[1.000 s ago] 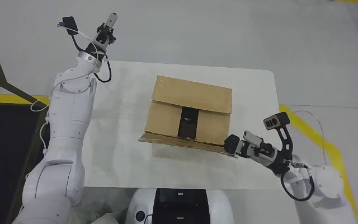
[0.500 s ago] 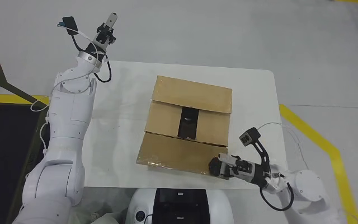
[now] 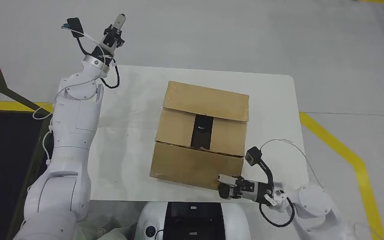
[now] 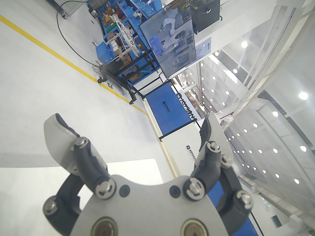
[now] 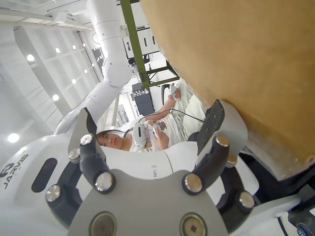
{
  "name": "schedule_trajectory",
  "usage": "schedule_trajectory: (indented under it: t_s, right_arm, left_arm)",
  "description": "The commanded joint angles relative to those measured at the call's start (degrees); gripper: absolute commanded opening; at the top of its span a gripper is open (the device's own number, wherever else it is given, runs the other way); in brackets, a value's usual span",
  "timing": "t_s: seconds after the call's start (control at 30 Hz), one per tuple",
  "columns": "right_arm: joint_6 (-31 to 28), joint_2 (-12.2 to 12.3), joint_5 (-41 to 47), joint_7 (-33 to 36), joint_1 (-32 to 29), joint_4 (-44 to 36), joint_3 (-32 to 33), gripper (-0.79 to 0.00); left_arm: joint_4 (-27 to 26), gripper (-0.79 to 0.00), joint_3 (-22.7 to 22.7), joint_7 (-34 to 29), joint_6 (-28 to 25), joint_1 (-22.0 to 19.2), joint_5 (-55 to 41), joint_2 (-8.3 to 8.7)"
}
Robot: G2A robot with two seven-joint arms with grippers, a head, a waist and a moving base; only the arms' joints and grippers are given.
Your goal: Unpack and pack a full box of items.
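A brown cardboard box (image 3: 204, 117) stands mid-table. Its side flaps lie shut with a dark gap (image 3: 202, 131) between them. The near flap (image 3: 195, 163) spreads outward toward the table's front edge. My right gripper (image 3: 227, 186) is open at that flap's near right corner, low by the table edge. In the right wrist view, the right gripper (image 5: 150, 114) points sideways with the flap's underside (image 5: 233, 50) right beside one finger (image 5: 211, 121). My left gripper (image 3: 118, 24) is open and empty, held high beyond the table's far left corner; its own view (image 4: 133, 124) shows the room past it.
The white table (image 3: 129, 150) has bare room left of the box and a narrower strip on the right (image 3: 273, 114). A table corner (image 4: 128, 173) shows below the left gripper. Yellow floor lines (image 3: 336, 144) run beside the table.
My right arm swung from the box's right side round to the front edge, under the near flap. That flap went from a thin strip to a broad spread panel. The left arm kept still.
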Motion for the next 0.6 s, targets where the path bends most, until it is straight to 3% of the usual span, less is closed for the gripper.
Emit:
schedule_trajectory:
  t_s: [0.0,0.37,0.57]
  right_arm:
    - [0.54,0.16,-2.52,-0.29,0.69,0.71,-0.49,0.0]
    - [0.77,0.57,-7.39,-6.99,3.31,4.76,-0.3,0.0]
    - [0.67,0.59,-5.27,-10.35,4.18,6.26,0.77,0.0]
  left_arm:
    - [0.0,0.0,0.0,0.0,0.0,0.0,0.0,0.0]
    - [0.0,0.0,0.0,0.0,0.0,0.0,0.0,0.0]
    - [0.0,0.0,0.0,0.0,0.0,0.0,0.0,0.0]
